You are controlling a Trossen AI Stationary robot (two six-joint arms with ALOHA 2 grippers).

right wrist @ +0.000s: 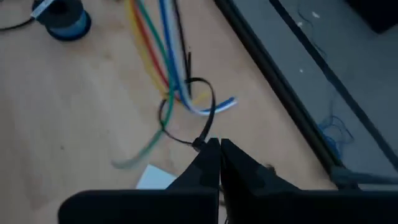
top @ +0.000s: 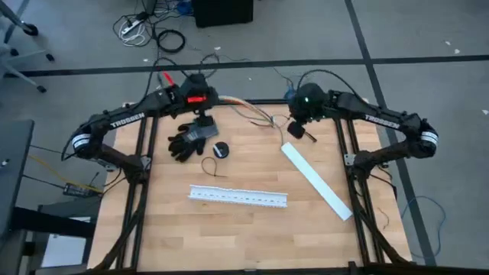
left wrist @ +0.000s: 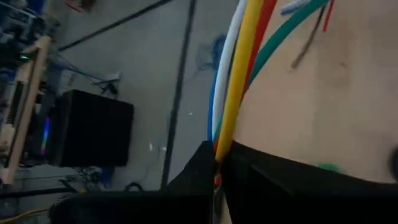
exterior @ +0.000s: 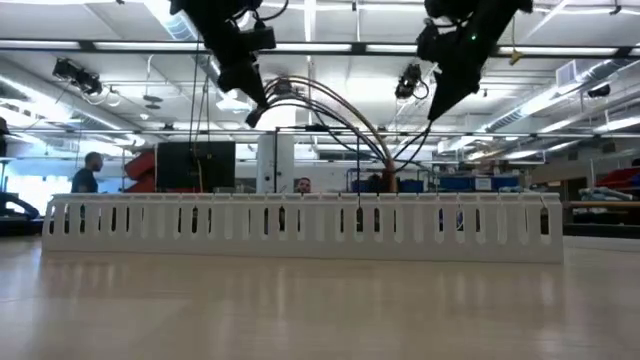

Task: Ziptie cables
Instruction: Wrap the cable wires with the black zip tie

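At the far edge of the surface, between the two arms, you've got the cables: thin wires in yellow, red, green, blue, white, arching up off the wood. They look light and floppy w/ a bit of spring, so they'll likely splay if you let go. The ziptie is already looped round them nr their free ends; it's thin, stiff-ish, prob slick, so take it by the tail, close to the loop.

Right tool has its fingers pressed together, pinching the ziptie right where the loop closes. Left tool is pinching the cables at the other end, fingers closed on the bundle.

Hard to read: can't tell if the tail is thru the head or how tight the loop sits. In the low view the white slotted channel blocks the surface behind it. From above, the ziptie is too fine to pick out. Gloves, a tape roll and a white bar lie near, apart from the work.
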